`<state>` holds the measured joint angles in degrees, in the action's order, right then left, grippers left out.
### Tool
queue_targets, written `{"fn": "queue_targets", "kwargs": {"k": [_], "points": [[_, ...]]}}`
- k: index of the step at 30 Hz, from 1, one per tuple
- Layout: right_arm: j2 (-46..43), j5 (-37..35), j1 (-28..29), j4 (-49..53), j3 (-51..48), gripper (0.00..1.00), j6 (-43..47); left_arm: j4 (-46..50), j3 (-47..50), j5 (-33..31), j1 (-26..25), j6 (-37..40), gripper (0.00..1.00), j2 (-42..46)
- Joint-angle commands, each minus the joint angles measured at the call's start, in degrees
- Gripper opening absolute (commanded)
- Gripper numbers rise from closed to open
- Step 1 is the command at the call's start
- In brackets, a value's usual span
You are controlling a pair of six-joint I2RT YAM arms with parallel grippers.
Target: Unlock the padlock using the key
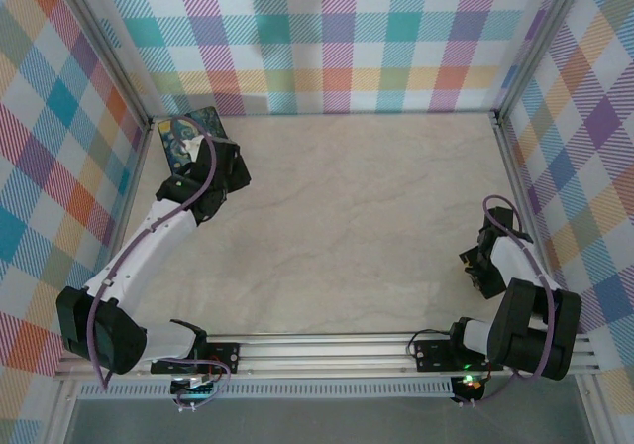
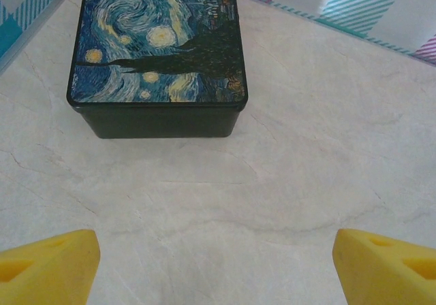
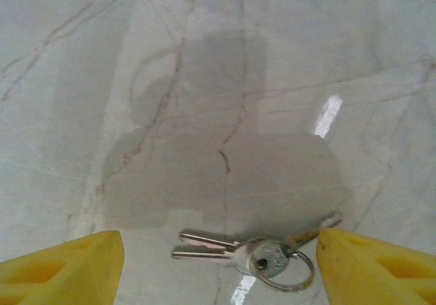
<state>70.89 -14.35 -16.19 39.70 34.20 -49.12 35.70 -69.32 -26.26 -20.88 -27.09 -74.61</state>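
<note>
Item under inspection: a bunch of small silver metal keys [image 3: 235,250] on a thin wire ring [image 3: 289,269], lying flat on the pale marble-patterned tabletop [image 1: 376,216]. In the right wrist view the keys sit low in the frame, between the two yellow fingers [image 3: 61,271] of the right gripper [image 3: 219,257]. These fingers are spread wide apart and hold nothing. The long axis of the bunch runs left to right across that view: two silver blades lie side by side with their tips to the left, and their heads and the ring are to the right. A third, brass-toned piece angles up and to the right from the ring. The ring lies just beside the right-hand finger; contact cannot be confirmed. The blade tips are apart from the left-hand finger. Container noted: a dark rectangular box with a swirling blue-and-yellow night-sky lid [image 2: 160,46], standing in the far left corner of the tabletop [image 1: 188,132] against the plaid walls [image 1: 337,38]. The lid is shut and the contents are hidden. The left gripper [image 2: 216,264] hangs near the box, facing it, with its yellow fingers [image 2: 48,267] wide apart and empty.
</note>
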Motion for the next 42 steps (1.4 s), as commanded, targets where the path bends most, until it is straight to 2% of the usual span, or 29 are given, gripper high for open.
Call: {"fn": "queue_targets", "kwargs": {"k": [1, 6, 12, 20, 33, 39, 42], "points": [[-3.07, -1.80, -0.69, 3.52, -0.47, 0.75, -1.38, -0.63, -1.34, -0.85, -0.34, 1.50, 0.89, -0.12], [-6.41, -2.95, -1.12, 5.74, -0.09, 0.76, 0.63, -1.59, -1.47, -0.21, -0.39, 1.78, 0.89, -0.43], [-5.94, 0.71, -1.75, 6.60, -1.76, 0.74, -0.89, -2.11, -1.08, 0.44, -0.39, 1.51, 0.89, -0.71], [-5.78, 2.59, -1.76, 2.74, -5.68, 0.71, -3.66, -2.61, -0.86, -0.44, -0.31, 2.88, 0.90, -0.87], [-0.04, 5.19, -1.83, -3.45, -3.71, 0.49, 1.65, -2.29, -2.20, -0.26, -0.30, 3.43, 0.90, -1.59], [3.55, 7.61, -1.84, -5.57, -1.77, 0.47, 4.41, -2.91, -1.60, 0.11, -0.30, 4.09, 0.89, -1.86], [4.80, 8.36, -1.84, -6.39, -0.99, 0.40, 5.07, -3.05, -0.40, -0.53, -0.25, 4.97, 0.90, -2.22]]}}
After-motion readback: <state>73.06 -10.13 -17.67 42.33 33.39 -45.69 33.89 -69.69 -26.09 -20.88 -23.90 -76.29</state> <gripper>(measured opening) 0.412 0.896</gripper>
